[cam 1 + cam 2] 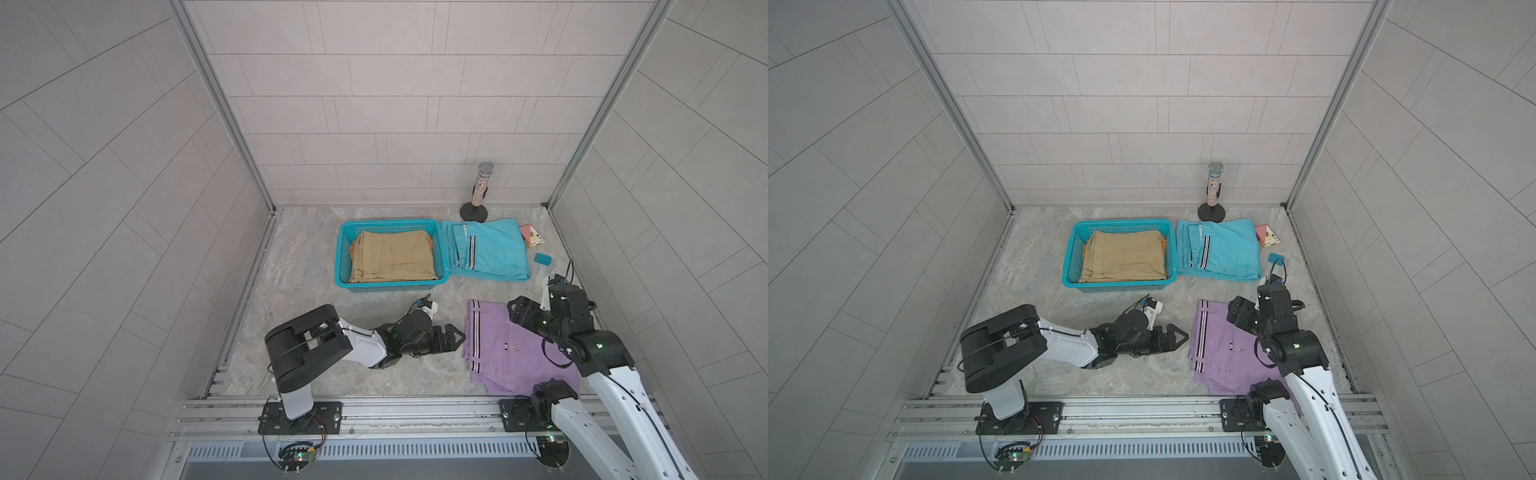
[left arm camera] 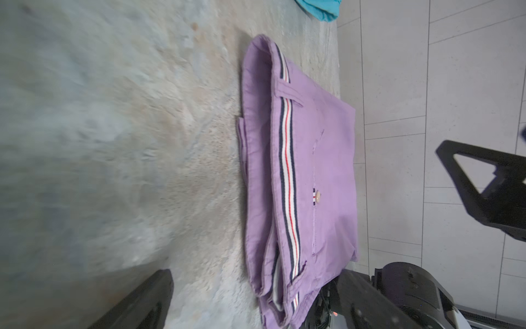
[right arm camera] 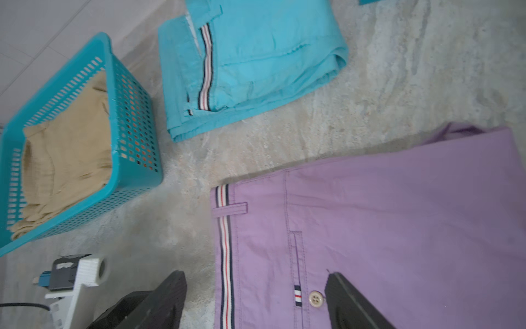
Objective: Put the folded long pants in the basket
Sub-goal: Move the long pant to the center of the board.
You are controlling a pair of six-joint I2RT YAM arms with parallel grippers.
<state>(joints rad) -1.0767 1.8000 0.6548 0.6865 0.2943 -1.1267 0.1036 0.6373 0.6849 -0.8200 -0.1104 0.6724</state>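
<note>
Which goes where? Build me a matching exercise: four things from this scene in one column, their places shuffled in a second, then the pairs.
Things
1. tan pants
2. turquoise pants
3. lilac pants
4. microphone

Places
A. upright at the far edge of the table
B. inside the basket
C. flat on the table, nearest the robot's bases
D. flat on the table, right beside the basket

Pairs: 1-B, 2-D, 3-C, 4-A
</note>
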